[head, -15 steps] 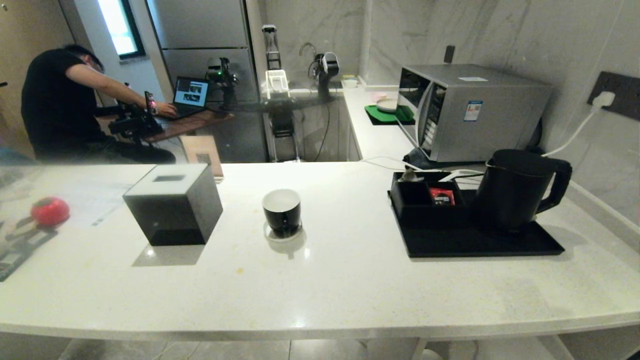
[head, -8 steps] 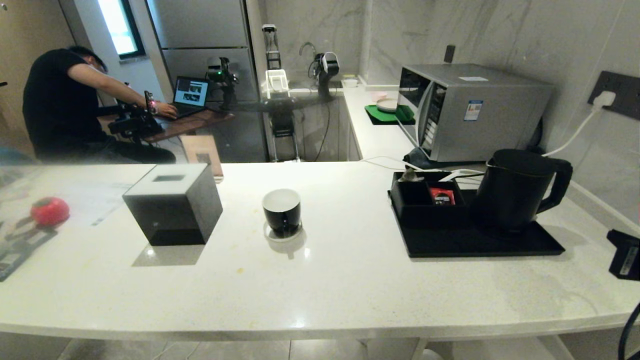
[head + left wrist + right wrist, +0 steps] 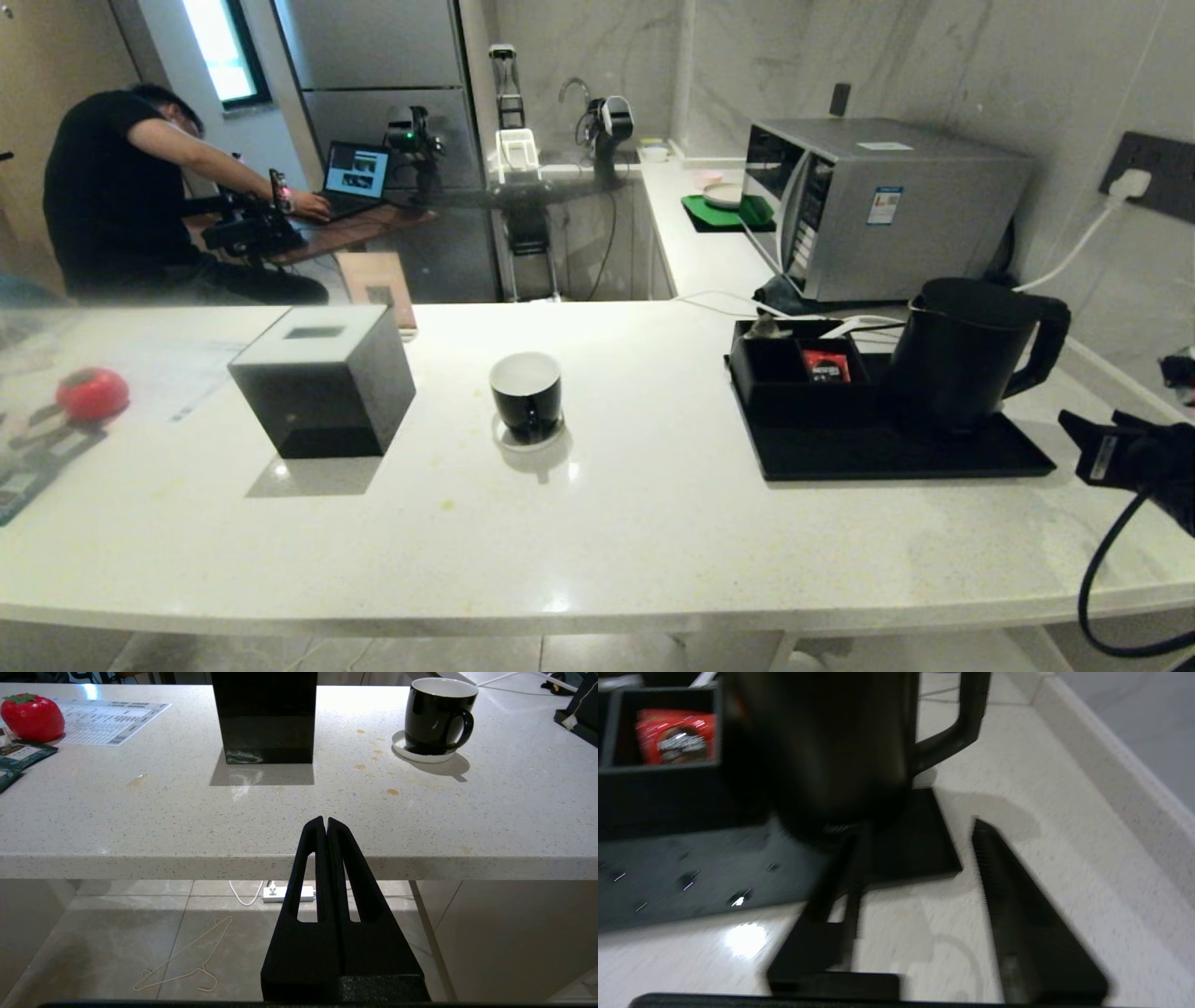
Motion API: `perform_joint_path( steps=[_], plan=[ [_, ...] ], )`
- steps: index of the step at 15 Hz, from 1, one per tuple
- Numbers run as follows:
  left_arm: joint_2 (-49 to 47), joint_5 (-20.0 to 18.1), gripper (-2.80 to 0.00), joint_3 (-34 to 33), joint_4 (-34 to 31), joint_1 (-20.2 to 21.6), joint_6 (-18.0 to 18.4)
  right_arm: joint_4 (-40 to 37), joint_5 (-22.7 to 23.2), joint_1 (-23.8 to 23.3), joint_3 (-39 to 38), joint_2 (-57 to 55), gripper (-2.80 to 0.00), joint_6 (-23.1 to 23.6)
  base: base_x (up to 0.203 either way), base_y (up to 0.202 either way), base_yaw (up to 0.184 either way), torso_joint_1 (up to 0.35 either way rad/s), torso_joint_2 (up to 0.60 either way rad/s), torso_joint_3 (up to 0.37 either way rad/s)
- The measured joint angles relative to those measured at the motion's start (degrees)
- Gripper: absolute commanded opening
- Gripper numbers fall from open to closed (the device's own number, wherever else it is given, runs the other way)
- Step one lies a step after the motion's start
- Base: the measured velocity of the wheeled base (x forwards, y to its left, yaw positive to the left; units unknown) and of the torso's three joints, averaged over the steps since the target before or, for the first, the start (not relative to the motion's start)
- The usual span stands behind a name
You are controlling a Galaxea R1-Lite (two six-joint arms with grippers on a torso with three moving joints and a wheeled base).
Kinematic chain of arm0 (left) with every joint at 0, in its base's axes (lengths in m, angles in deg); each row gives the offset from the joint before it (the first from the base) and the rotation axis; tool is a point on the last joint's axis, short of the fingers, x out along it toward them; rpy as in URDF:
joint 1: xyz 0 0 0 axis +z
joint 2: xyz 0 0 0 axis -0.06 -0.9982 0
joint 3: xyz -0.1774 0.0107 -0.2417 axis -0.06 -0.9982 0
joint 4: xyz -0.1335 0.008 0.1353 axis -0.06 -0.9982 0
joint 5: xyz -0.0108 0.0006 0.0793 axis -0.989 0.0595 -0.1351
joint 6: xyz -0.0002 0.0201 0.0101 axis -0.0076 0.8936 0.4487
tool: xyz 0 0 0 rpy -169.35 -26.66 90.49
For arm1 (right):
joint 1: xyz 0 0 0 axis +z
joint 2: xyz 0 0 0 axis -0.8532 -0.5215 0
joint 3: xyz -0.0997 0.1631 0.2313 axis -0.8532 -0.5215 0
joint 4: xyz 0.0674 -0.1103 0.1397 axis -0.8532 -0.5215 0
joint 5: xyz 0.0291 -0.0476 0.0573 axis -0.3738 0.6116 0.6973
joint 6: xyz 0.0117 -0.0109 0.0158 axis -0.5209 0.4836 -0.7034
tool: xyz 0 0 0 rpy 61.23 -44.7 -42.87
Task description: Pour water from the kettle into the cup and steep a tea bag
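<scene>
The matte black kettle (image 3: 962, 350) stands on a black tray (image 3: 896, 453) at the counter's right, its handle (image 3: 966, 723) turned right. The black cup (image 3: 527, 392) with a white inside sits on its white saucer (image 3: 527, 439) mid-counter, also in the left wrist view (image 3: 437, 716). A red sachet (image 3: 825, 366) lies in a tray compartment; which item is the tea bag I cannot tell. My right gripper (image 3: 917, 830) hangs open and empty over the counter just right of the tray, short of the kettle (image 3: 822, 742). My left gripper (image 3: 325, 820) is shut, parked higher than the counter top, out past its front edge.
A glossy black box (image 3: 322, 378) stands left of the cup. A red tomato-shaped thing (image 3: 91, 394) and packets lie far left. Behind the kettle are a microwave (image 3: 878, 205) and a plugged white cable (image 3: 1074, 247). A person (image 3: 103, 196) works at a desk behind.
My right arm has come into the head view at the right edge and moved left towards the kettle. Kettle, cup and left arm have not moved.
</scene>
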Motion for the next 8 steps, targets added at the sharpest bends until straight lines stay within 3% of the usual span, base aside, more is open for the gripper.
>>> perform_joint_path(
  steps=[5, 8],
  plan=[
    [0.0, 0.01, -2.8, 0.0, 0.0, 0.0, -0.02, 2.97, -5.84, -1.12, 7.14, -6.71, 0.0, 0.87, 0.0, 0.0, 0.0, 0.0, 0.0, 0.0],
    [0.0, 0.01, -2.8, 0.0, 0.02, 0.0, -0.02, 3.19, -6.79, -1.16, 10.44, -9.32, 0.0, 1.68, 0.0, 0.0, 0.0, 0.0, 0.0, 0.0]
  ],
)
